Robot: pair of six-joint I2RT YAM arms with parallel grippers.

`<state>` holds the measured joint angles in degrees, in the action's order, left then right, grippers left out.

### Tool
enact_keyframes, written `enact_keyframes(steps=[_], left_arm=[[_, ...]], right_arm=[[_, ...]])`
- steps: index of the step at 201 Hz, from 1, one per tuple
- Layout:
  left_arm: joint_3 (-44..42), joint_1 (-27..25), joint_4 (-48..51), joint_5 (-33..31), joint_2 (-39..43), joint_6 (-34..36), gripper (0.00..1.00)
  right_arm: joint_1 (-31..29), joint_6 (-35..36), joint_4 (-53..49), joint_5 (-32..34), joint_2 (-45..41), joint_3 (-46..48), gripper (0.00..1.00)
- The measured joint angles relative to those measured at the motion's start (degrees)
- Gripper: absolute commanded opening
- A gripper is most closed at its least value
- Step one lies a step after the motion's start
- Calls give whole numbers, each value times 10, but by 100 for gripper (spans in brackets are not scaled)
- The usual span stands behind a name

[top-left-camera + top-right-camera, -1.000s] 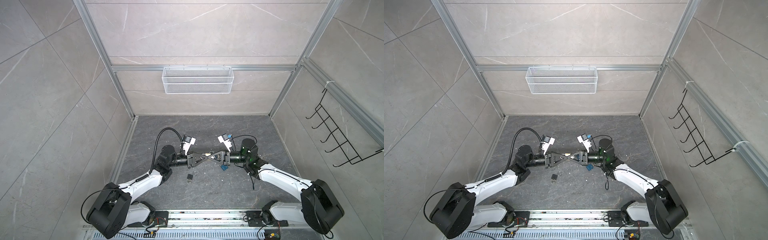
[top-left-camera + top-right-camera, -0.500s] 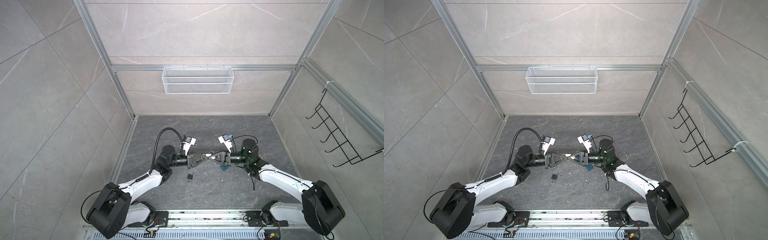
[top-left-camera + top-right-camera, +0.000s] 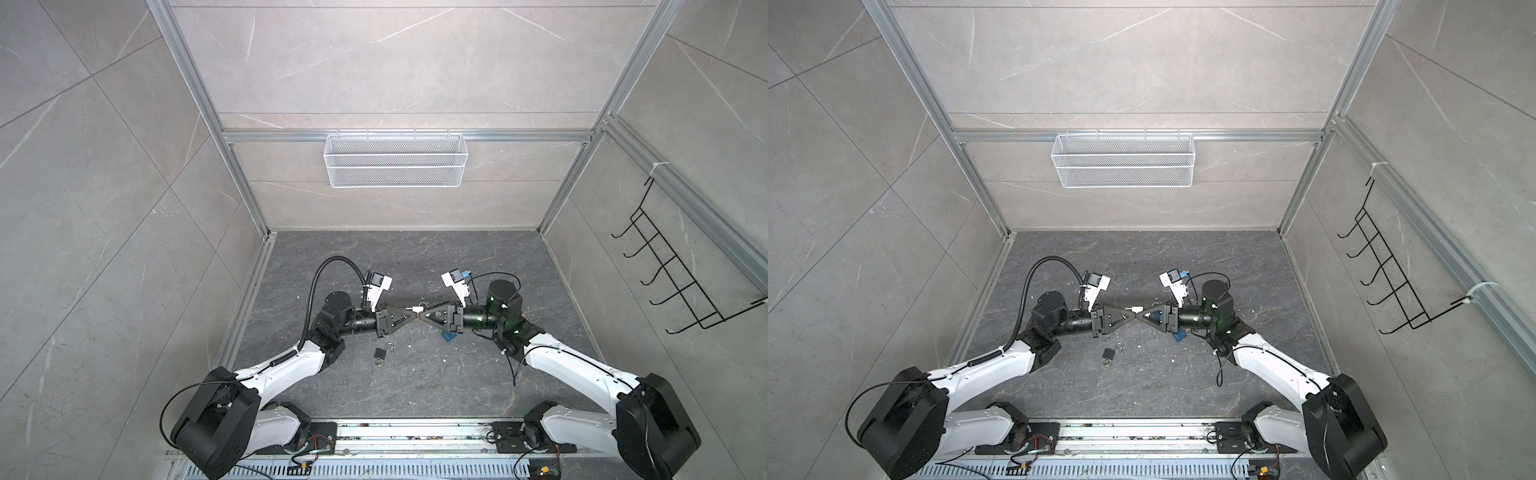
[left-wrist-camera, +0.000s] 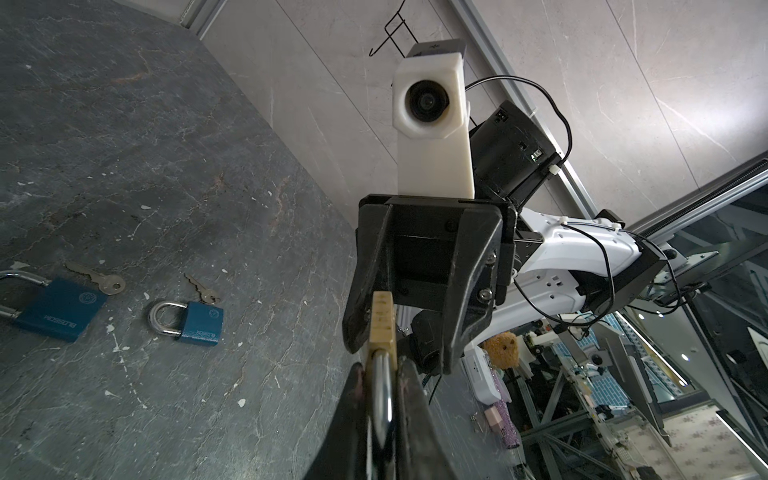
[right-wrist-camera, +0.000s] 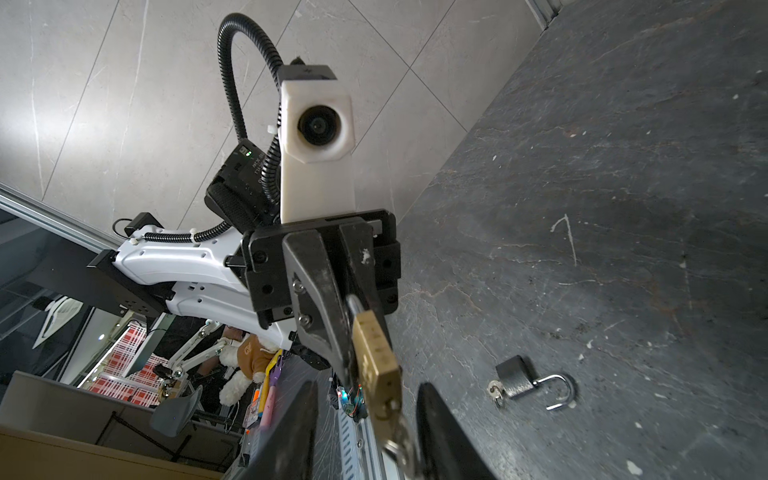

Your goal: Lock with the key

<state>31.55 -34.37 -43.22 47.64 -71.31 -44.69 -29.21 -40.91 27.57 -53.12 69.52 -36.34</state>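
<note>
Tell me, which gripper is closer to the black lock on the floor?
Left. The left gripper, holding the brass padlock, hangs close by the black padlock; the right gripper is farther off, by the blue padlock.

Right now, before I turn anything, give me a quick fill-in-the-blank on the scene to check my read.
1. The left claw is shut on the ___ of the brass padlock.
2. The right claw stands ___, its fingers apart around the key.
3. The number of blue padlocks lying on the table is ___.
Missing words: shackle; open; two.
</note>
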Motion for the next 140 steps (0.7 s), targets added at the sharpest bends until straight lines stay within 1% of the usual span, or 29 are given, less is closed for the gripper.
enact_keyframes(steps=[53, 75, 92, 127, 140], left_arm=[[-1, 0, 8, -1, 6, 2, 0], [-3, 0, 10, -1, 9, 2, 0], [-3, 0, 12, -2, 11, 2, 0], [-3, 0, 12, -4, 15, 2, 0], [-3, 0, 12, -7, 15, 2, 0]], right_arm=[[7, 0, -3, 2, -7, 1, 39], [10, 0, -4, 2, -7, 1, 32], [12, -3, -4, 2, -7, 1, 30], [12, -3, -4, 2, -7, 1, 28], [12, -4, -4, 2, -7, 2, 24]])
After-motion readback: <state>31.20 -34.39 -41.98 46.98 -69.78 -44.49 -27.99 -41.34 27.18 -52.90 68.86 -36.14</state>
